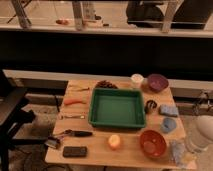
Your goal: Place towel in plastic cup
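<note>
One towel point(176, 148) outside plastic cup point(168, 125) | end effector point(189, 152) by towel

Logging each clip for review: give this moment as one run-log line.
gripper: at table's front-right corner, beside towel | towel: on table, not in cup | plastic cup: upright, just beyond towel

Wood table point(100, 143) w/ dark wall point(100, 55) behind, lit windows point(50, 12) above.

The arm point(205, 131) is a white, smooth, rounded housing. The tool point(186, 156), pale grey with a yellowish patch, sits at the surface's point(100, 150) near right corner.
</note>
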